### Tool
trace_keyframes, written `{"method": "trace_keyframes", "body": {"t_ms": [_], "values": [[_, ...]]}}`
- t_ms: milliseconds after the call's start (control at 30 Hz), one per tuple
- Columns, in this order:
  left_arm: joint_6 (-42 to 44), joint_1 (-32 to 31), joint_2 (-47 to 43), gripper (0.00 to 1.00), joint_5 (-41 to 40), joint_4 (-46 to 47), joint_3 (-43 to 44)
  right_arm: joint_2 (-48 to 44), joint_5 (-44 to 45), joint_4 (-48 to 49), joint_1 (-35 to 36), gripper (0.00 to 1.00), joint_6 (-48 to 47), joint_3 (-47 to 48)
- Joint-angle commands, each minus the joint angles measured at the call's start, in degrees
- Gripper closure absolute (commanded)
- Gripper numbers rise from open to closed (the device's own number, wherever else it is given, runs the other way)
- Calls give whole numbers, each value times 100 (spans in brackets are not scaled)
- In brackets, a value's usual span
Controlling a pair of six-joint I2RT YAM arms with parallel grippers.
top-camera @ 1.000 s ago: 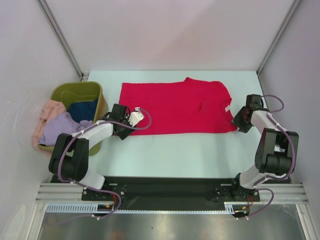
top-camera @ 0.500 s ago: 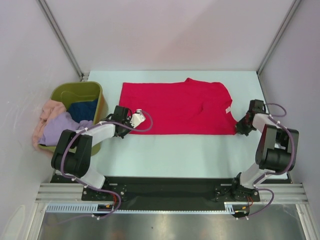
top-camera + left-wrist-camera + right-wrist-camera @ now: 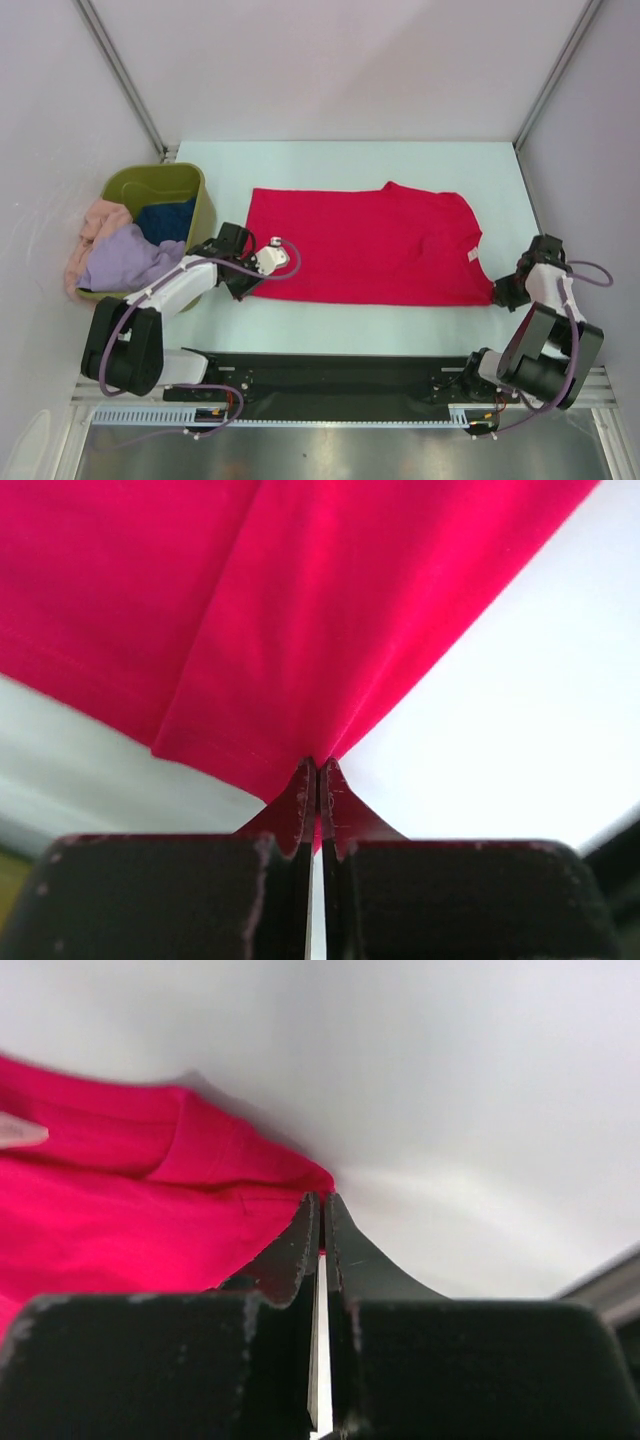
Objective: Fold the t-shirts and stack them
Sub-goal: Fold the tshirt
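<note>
A bright red t-shirt [image 3: 370,245] lies spread flat on the white table, folded along its length, neck label toward the right. My left gripper [image 3: 248,284] is shut on its near left corner; in the left wrist view the red cloth [image 3: 300,630] runs out from the pinched jaws of that gripper [image 3: 317,770]. My right gripper [image 3: 503,292] is shut on the near right corner, and the right wrist view shows the red hem [image 3: 150,1200] caught at the tips of that gripper [image 3: 321,1200]. Lavender [image 3: 125,262], peach-pink [image 3: 95,222] and dark blue [image 3: 165,218] t-shirts sit in the tub.
An olive-green plastic tub [image 3: 190,180] stands at the table's left side, with cloth spilling over its near left rim. White walls and metal frame posts [image 3: 120,75] close in the back and sides. The arms' base rail [image 3: 330,375] runs along the near edge.
Both grippers have closed on the red t-shirt's near corners and pulled it toward the near edge and slightly right. Both arms have drawn back toward their bases.
</note>
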Motion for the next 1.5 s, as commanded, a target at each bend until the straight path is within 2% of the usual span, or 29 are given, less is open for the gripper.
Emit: {"method": "trace_keyframes", "body": {"t_ms": [0,67,100,133,200,233,333,367,400,467,500,667,833,967,1133,1300,1367,1400,1467], "values": [[207,-30,-369,100,722,-979,-157,-589,559,-562,-487,100,335,-201],[189,-39,-457,96,925,-1006,-210,-835,911,-693,-689,76,387,-167],[189,-39,-457,83,951,-997,-210,-906,1042,-772,-681,52,379,-79],[198,-39,-449,49,925,-997,-166,-898,1104,-808,-646,47,326,52],[172,-21,-413,29,733,-979,-35,-872,1000,-721,-480,43,160,421],[172,14,-422,24,671,-1005,183,-872,947,-685,-357,41,98,570],[-91,347,-422,20,617,-953,745,-828,1043,-352,949,42,-638,1343],[-196,479,-413,20,783,-822,870,-784,1122,-99,1511,44,-954,1528],[-476,758,-387,20,871,-725,958,-705,1175,-44,2395,45,-1192,1808],[-741,989,-326,23,899,-393,1047,-302,1193,-95,3157,50,-1537,2056],[-795,990,-204,25,707,-312,1029,-126,1167,-140,3664,57,-1564,2249],[-786,981,359,35,293,-22,836,1094,929,-210,4591,68,-1625,2593],[-532,981,860,50,29,216,766,1835,850,-298,4847,71,-1617,2839],[-470,981,1028,50,151,260,678,2204,1000,-334,4830,66,-1616,2840],[-479,981,1063,52,318,322,529,2634,939,34,4698,66,-1731,2962],[-487,981,1054,64,407,304,502,3118,1035,53,4637,71,-1836,3182],[-470,981,1054,66,450,243,511,3241,1026,89,4593,74,-1854,3191],[-461,981,1054,67,477,242,502,3268,1078,71,4575,79,-1854,3217],[-470,981,1063,69,486,225,502,3268,1131,27,4549,81,-1836,3217]]}}
